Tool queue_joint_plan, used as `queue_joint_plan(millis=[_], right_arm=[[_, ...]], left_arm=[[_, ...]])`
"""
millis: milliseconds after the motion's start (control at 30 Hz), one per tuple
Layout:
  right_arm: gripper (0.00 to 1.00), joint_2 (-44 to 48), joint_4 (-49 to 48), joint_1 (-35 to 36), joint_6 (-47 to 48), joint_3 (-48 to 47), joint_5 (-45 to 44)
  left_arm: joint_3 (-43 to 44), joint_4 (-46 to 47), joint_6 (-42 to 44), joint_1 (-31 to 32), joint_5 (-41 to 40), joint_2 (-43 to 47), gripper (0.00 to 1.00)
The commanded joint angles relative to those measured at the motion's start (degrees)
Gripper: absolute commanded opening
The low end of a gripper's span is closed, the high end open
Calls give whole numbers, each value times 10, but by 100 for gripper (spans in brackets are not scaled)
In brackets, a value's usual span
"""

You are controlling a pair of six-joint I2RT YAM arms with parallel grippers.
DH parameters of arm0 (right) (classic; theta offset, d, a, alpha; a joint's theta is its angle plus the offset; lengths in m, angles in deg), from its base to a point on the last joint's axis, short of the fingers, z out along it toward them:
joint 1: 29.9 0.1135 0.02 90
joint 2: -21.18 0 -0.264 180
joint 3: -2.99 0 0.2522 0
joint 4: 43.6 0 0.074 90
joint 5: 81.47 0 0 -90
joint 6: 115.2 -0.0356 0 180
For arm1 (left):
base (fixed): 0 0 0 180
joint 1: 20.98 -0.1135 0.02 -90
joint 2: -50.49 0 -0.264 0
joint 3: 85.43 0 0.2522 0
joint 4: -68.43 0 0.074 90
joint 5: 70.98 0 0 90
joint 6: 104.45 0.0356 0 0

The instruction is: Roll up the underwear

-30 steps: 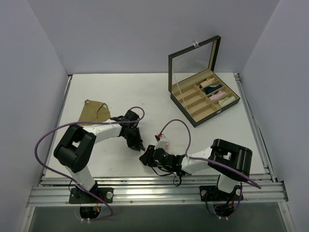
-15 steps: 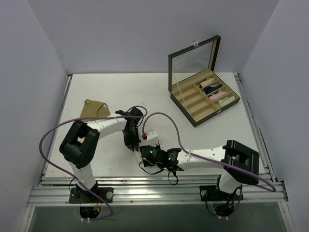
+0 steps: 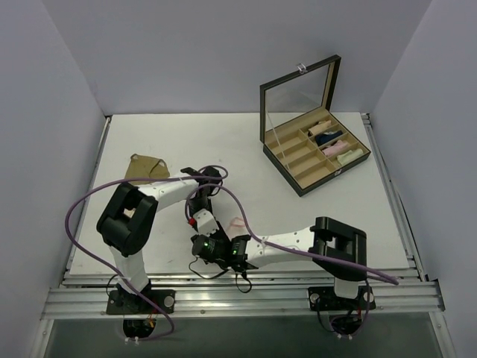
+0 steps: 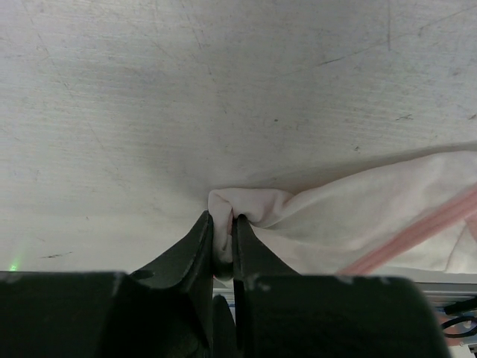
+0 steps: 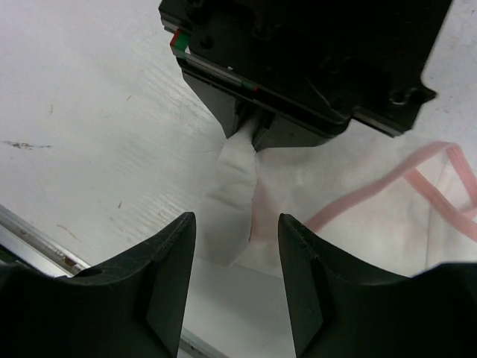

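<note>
The white underwear with pink edging lies on the table near the front edge, and little of it shows in the top view. My left gripper is shut on a bunched fold at the cloth's left end. It also shows in the top view. My right gripper faces it, open, with its fingers either side of the same fold and not touching it. From above the right gripper sits just in front of the left one. The tan underwear lies flat at the left.
A dark divided box with its glass lid raised stands at the back right, with several cloth rolls in its compartments. The table's front rail runs just in front of the right gripper. A purple cable loops beside the left arm.
My right arm has swung left along the front edge to face the left gripper, and its jaws have opened. The left gripper has kept its hold on the white cloth.
</note>
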Motion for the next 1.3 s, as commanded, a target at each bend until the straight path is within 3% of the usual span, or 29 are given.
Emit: queue_joint_plan(millis=[0, 267, 333, 400, 467, 567, 700, 800, 1033, 1267], right_arm=[[44, -34, 8, 7, 24, -30, -33], [42, -101, 54, 27, 8, -86, -73], [18, -112, 73, 28, -10, -87, -83], [3, -96, 71, 26, -50, -55, -80], [0, -71, 18, 20, -74, -10, -42], [0, -21, -62, 6, -116, 88, 22], [0, 31, -176, -39, -157, 195, 105], [0, 51, -267, -78, -179, 270, 161], [0, 34, -401, -140, -197, 336, 252], [0, -9, -454, -157, -208, 351, 290]], left_arm=[[15, -30, 2, 0, -18, -11, 2], [12, -35, -5, 0, -17, -19, 2], [11, -37, -11, 0, -11, -16, 4], [9, -39, -14, -6, -11, -7, 10], [1, -35, -17, -27, 1, 13, 22], [-19, -19, -18, -67, 18, 51, 38], [-26, -16, -11, -101, 9, 90, 47], [-31, -10, -13, -107, 10, 110, 50], [-106, 104, -46, -94, 74, 195, 55], [-144, 181, -72, -64, 109, 211, 56]])
